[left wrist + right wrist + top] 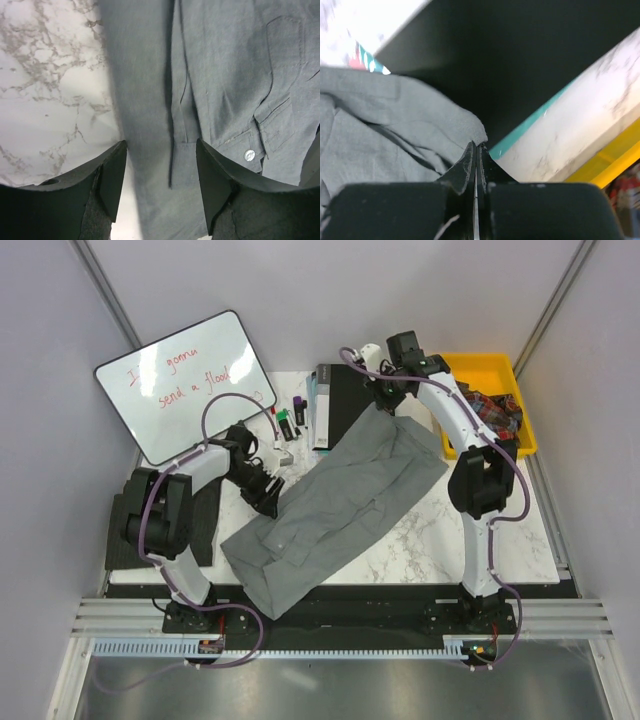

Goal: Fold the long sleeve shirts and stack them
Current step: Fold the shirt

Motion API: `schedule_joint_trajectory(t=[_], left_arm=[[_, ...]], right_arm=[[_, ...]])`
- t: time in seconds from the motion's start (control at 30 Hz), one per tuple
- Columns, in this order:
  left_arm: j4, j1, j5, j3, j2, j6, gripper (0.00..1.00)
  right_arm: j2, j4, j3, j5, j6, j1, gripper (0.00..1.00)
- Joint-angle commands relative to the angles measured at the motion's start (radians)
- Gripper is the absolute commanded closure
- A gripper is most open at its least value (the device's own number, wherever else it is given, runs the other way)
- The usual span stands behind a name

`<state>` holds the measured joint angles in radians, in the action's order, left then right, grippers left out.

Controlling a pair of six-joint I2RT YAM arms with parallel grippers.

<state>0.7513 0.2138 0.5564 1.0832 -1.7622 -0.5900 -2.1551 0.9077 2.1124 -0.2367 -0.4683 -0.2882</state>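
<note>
Marble table bears the grey shirt; yellow bin holds dark crumpled cloth.

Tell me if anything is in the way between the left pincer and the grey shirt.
Nothing visible is in the way. The left pincer hangs open just above the grey shirt, at the shirt's edge. Only cloth and a strip of the marble table show between its fingers.

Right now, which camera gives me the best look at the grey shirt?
The top view: the whole grey shirt lies spread diagonally across the table. The left wrist shows only a buttoned cuff area, the right wrist only a bunched corner over the black book.
</note>
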Motion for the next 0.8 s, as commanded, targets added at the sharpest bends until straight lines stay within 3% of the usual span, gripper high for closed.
schedule_joint_trajectory(t=[0.0, 0.2, 0.53, 0.57, 0.6, 0.63, 0.67, 0.77], left_arm=[[-0.018, -0.008, -0.018, -0.02, 0.055, 0.038, 0.37], [-0.004, -0.008, 0.023, -0.04, 0.07, 0.065, 0.46], [0.016, -0.01, 0.118, -0.036, 0.066, 0.153, 0.48], [0.017, -0.01, 0.134, -0.035, 0.067, 0.177, 0.48], [0.019, -0.01, 0.164, -0.035, 0.072, 0.186, 0.47], [0.025, -0.011, 0.171, -0.035, 0.075, 0.196, 0.45], [0.023, -0.01, 0.165, -0.035, 0.085, 0.205, 0.43], [0.02, -0.016, 0.119, -0.042, 0.162, 0.164, 0.36]], right_arm=[[-0.095, -0.116, 0.167, 0.14, 0.051, -0.054, 1.0], [-0.166, -0.405, 0.239, 0.293, 0.031, -0.141, 1.0], [-0.293, -0.878, 0.247, 0.415, -0.147, -0.296, 1.0], [-0.298, -0.9, 0.248, 0.425, -0.157, -0.302, 0.92], [-0.292, -0.9, 0.245, 0.448, -0.176, -0.305, 0.78], [-0.282, -0.926, 0.224, 0.468, -0.176, -0.307, 0.38], [-0.24, -0.917, 0.201, 0.488, -0.179, -0.307, 0.23], [-0.069, -0.862, 0.022, 0.508, -0.19, -0.287, 0.1]])
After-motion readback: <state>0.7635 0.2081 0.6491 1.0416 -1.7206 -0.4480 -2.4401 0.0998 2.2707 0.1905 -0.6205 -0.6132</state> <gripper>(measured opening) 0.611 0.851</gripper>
